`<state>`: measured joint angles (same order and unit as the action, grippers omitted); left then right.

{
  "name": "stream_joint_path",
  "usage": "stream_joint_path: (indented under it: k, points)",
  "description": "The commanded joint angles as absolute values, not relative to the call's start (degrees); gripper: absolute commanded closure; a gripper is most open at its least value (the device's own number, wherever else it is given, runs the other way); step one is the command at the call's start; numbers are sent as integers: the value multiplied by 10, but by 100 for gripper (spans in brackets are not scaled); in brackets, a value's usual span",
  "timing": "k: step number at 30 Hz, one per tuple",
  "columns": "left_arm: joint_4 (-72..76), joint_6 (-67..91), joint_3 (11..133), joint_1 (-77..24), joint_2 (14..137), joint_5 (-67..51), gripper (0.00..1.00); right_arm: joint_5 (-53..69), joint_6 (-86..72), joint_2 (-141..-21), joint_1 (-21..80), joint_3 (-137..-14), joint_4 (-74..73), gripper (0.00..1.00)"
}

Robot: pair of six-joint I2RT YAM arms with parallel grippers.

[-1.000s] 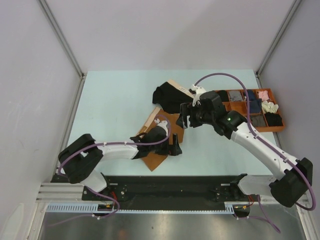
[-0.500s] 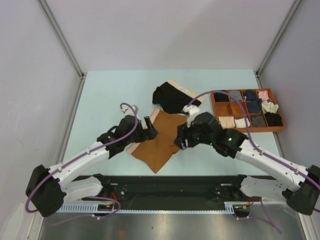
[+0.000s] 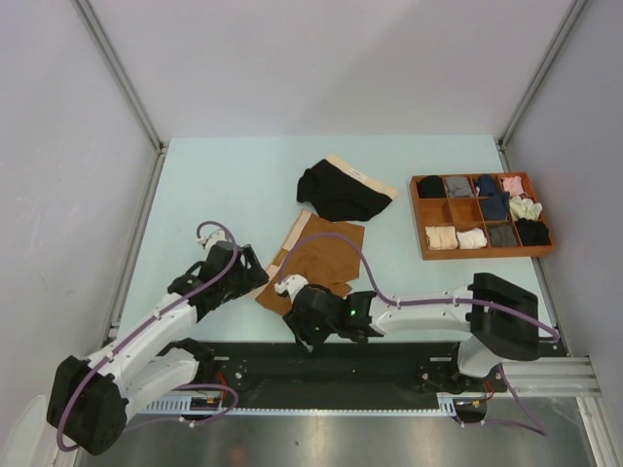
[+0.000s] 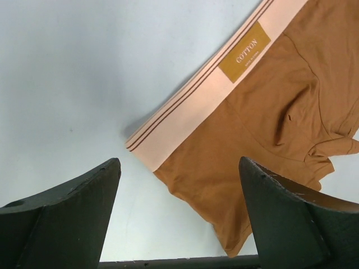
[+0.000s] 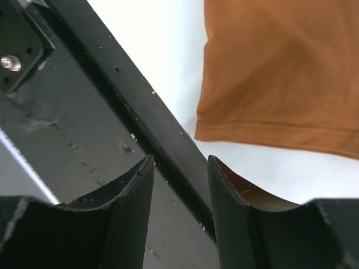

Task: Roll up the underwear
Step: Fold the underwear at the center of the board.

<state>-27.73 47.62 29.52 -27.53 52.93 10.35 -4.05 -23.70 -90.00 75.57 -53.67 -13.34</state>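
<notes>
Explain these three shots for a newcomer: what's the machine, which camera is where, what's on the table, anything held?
Two robot arms are bolted at the near edge of a pale table. The wide picture is from a fixed camera above and behind them; the other two are from wrist cameras, each showing its own dark fingers. On the table: rust-brown briefs with a beige waistband, black briefs farther back, an orange tray of small fabric bundles at right. The left gripper hovers wide open over the brown waistband. The right gripper, jaws narrower, is at the table's near edge by the brown hem. Neither holds anything.
</notes>
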Motion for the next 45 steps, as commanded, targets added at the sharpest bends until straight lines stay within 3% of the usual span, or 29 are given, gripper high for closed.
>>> stream_joint_path:
  k: [1, 15, 27, 39, 45]
  points:
    - [-279, 497, 281, -259, 504, 100, 9, -83, -223, -933, 773, -556, -77, 53]
    - [-273, 500, 264, -250, 492, 78, 12, -134, -197, -995, 780, -579, -72, 56]
    - [-258, 515, 237, -249, 501, 60, 30, -123, -214, -1016, 785, -584, -119, 75]
    - [-223, 535, 216, -250, 526, 85, 38, -112, -225, -1018, 789, -584, -113, 76]
    - [-195, 544, 216, -250, 555, 108, 50, -105, -229, -1022, 796, -584, -113, 76]
